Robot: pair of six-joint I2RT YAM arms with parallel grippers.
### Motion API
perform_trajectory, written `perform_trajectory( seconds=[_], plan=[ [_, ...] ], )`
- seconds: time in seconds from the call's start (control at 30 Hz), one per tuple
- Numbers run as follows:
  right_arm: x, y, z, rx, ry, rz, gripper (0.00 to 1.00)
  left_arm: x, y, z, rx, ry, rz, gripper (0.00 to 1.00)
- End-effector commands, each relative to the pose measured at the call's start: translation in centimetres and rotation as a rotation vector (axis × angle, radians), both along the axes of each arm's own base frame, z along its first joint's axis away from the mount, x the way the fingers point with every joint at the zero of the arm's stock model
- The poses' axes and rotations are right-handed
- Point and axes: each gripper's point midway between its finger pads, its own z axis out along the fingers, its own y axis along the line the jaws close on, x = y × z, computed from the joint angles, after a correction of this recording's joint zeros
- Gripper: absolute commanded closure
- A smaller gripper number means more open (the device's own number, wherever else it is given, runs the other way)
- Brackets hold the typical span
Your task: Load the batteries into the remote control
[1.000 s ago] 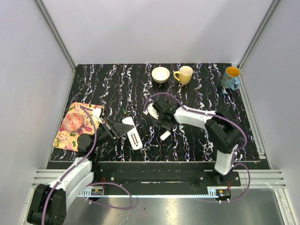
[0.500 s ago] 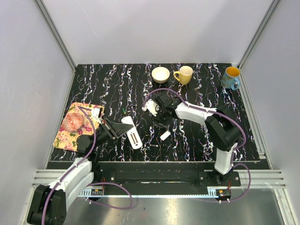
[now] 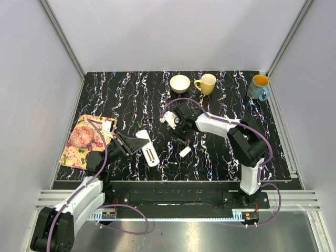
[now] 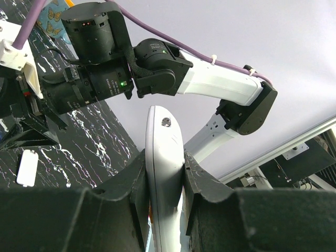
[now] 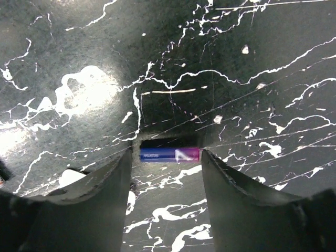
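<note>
On the table, right gripper stands spread astride a lying battery; left gripper clamps the remote.

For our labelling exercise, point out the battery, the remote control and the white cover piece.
battery (image 5: 169, 154): right wrist view, middle of its purple body.
remote control (image 4: 163, 152): left wrist view, mid white body.
cover piece (image 3: 185, 151): top view, its centre.

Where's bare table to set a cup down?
Back left, between the cloth and the bowl, and far right, nearer than the blue mug. Crowded in the middle: remote, cover, right gripper over a battery.
</note>
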Motion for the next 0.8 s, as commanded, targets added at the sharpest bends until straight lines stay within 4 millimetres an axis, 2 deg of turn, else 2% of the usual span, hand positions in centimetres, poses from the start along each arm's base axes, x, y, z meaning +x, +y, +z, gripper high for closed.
perform_trajectory(
  seconds=[0.0,0.2,0.3,0.33,0.43,0.5,0.57,0.63,0.67,0.73,0.77],
  plan=[
    [1.6,0.8,2.0,0.049,-0.047,-0.049,0.35,-0.5,0.4,-2.5,0.006,0.029,0.018,1.00],
    [2.0,0.6,2.8,0.060,-0.082,-0.079,0.25,-0.6,0.4,-2.5,0.008,0.028,0.016,1.00],
    [3.3,1.1,5.5,0.122,-0.159,-0.138,0.24,-0.7,0.4,-2.5,0.005,0.030,0.015,1.00],
    [3.9,1.3,7.3,0.159,-0.203,-0.171,0.24,-0.6,0.4,-2.4,0.003,0.028,0.016,1.00],
    [5.8,1.4,11.8,0.286,-0.316,-0.348,0.25,-0.5,0.4,-2.6,0.011,0.033,0.020,1.00],
    [6.7,1.0,13.3,0.371,-0.333,-0.540,0.27,-0.3,0.4,-2.9,0.016,0.046,0.027,1.00],
    [7.4,0.7,14.5,0.496,-0.278,-0.813,0.41,-0.2,0.5,-3.1,0.014,0.054,0.034,1.00],
    [6.8,1.0,13.6,0.522,-0.188,-0.908,0.50,-0.1,0.5,-3.2,0.012,0.063,0.040,1.00],
    [6.4,1.9,13.5,0.560,-0.118,-0.943,0.50,-0.1,0.5,-3.1,0.012,0.062,0.040,1.00],
    [5.7,1.8,12.1,0.538,-0.049,-1.028,0.50,0.0,0.5,-3.2,0.012,0.068,0.041,1.00],
    [5.9,1.3,11.8,0.557,-0.026,-1.158,0.51,0.0,0.5,-3.2,0.013,0.070,0.041,1.00]
  ],
)
